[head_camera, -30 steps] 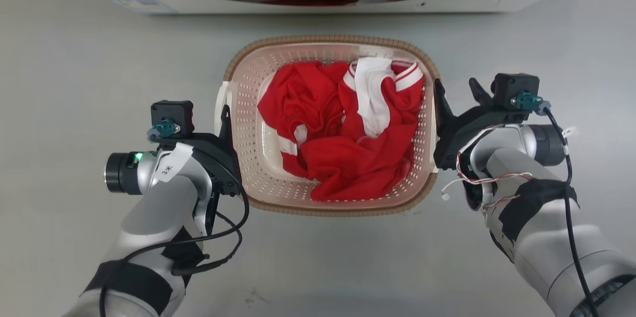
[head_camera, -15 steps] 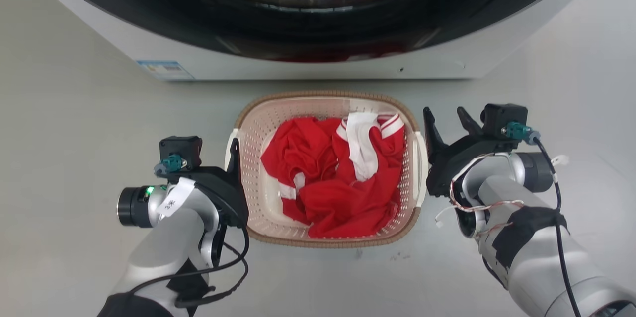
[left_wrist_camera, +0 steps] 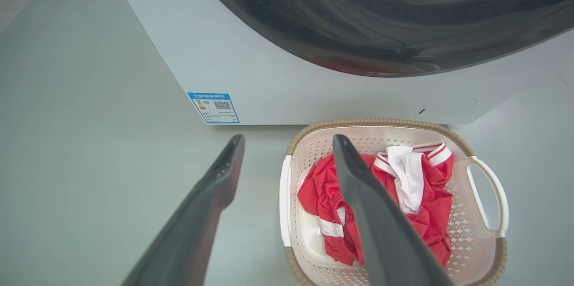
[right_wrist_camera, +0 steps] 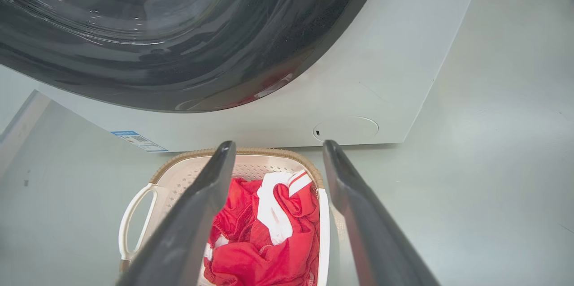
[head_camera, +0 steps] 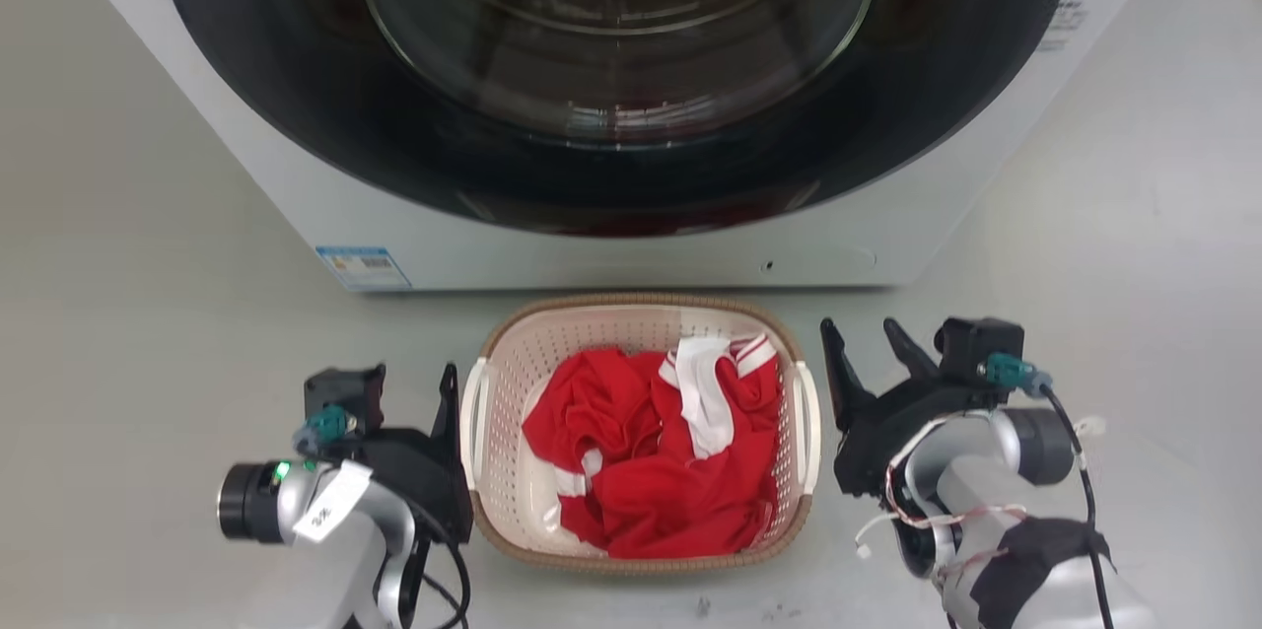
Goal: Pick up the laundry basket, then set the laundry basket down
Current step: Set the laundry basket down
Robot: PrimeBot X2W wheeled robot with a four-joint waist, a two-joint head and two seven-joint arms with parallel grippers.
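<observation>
Head view, basket: the laundry basket [head_camera: 631,300] stands on the grey floor [head_camera: 148,333] at lower centre, just in front of the washing machine [head_camera: 868,225].
Head view, load: a crumpled red garment with white trim [head_camera: 641,481] lies inside, below the rim.
Head view, left gripper: the left gripper [head_camera: 446,394] sits at lower left, just beside the basket's left handle [head_camera: 474,422]; whether it touches cannot be told here.
Head view, right gripper: the right gripper [head_camera: 858,345] sits at lower right, fingers spread, near the right handle [head_camera: 810,432] with a strip of floor between.
Head view, why so: one arm flanks each handle, probably so the load comes up level.
Left wrist view, grip: fingers splayed and empty; the left handle lies in the gap between them, lower in the frame.
Left wrist view, around: a blue label [left_wrist_camera: 213,107] on the machine's front, middle left.
Right wrist view, grip: fingers parted, holding nothing; the basket is at lower left, its near handle between them.
Right wrist view, in the way: the machine's front and its round flap [right_wrist_camera: 345,128] stand close behind the far rim, so there looks to be little room forward.
</observation>
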